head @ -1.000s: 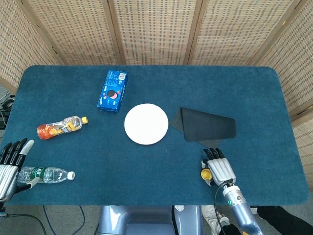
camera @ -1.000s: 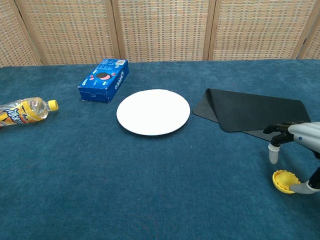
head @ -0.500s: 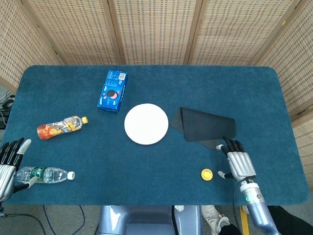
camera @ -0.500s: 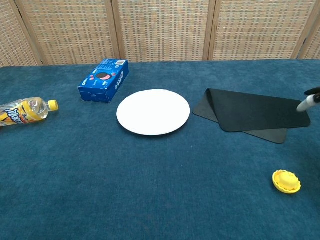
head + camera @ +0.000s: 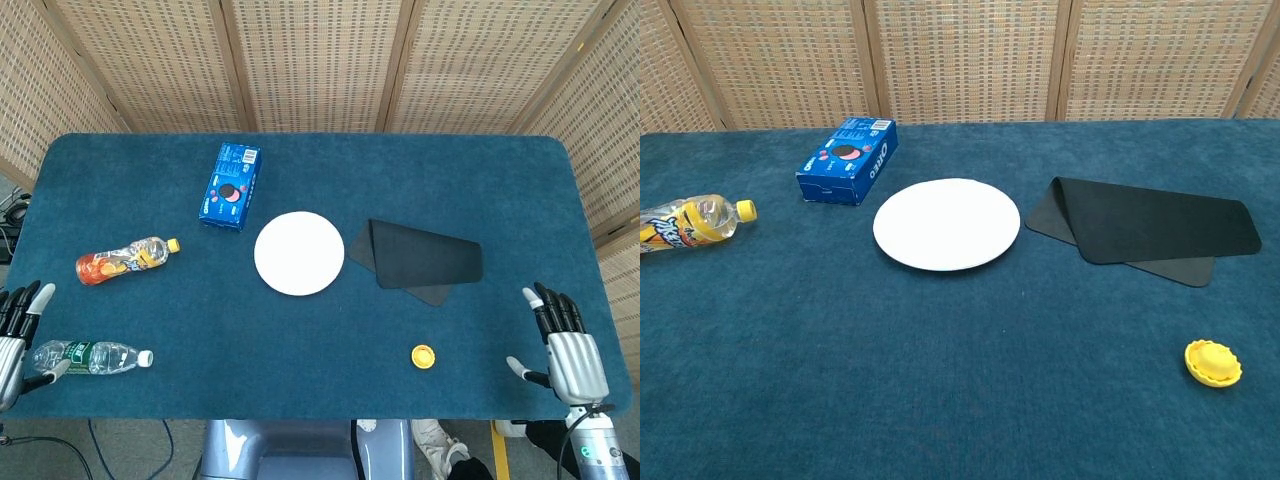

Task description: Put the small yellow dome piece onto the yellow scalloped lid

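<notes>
The yellow scalloped lid [image 5: 424, 356] [image 5: 1213, 363] lies on the blue cloth near the front right, with the small yellow dome piece [image 5: 1209, 354] sitting on top of it. My right hand [image 5: 566, 343] is well to the right of it, by the table's right edge, fingers spread and empty. At the front left edge my left hand [image 5: 14, 335] is also open, beside a clear water bottle. Neither hand appears in the chest view.
A white plate [image 5: 299, 253] lies mid-table, a folded black mat [image 5: 420, 260] to its right. A blue cookie box [image 5: 230, 186] sits at the back left. An orange drink bottle [image 5: 125, 260] and a clear water bottle [image 5: 92, 356] lie at the left.
My right hand has let go of the yellow piece and drawn away to the right edge, leaving the chest view. The left hand shifted slightly left.
</notes>
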`<state>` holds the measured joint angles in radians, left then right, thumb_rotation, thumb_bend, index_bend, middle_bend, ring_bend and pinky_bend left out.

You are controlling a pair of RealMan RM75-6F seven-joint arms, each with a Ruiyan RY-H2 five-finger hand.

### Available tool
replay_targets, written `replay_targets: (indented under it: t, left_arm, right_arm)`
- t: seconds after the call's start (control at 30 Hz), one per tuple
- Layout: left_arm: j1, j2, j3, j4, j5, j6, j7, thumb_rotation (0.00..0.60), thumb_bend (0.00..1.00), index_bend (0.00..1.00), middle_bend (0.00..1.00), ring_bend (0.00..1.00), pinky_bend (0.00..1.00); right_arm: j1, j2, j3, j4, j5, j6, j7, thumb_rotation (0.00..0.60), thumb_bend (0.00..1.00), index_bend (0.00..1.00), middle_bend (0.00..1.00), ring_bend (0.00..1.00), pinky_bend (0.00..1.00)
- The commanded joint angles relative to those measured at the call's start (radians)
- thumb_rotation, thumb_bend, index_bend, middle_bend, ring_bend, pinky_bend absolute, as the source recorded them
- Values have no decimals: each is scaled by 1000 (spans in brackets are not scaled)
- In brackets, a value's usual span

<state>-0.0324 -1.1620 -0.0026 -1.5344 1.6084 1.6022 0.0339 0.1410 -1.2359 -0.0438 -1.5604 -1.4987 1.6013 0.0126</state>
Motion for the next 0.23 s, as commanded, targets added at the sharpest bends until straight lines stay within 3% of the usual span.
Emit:
replay_targets:
  t: [0.03, 0.23]
  left_arm:
    - [0, 1, -2, 2, -7, -4, -6, 600, 109, 0, 0, 0, 0]
    - [1, 1, -5, 4, -12, -4, -2, 600, 109, 0, 0, 0, 0]
  right_arm:
    - [-12, -1, 9, 10, -3, 4, 25, 600, 73, 0, 0, 0, 0]
    - [-15, 11, 24, 23, 11, -31, 43, 600, 54, 0, 0, 0, 0]
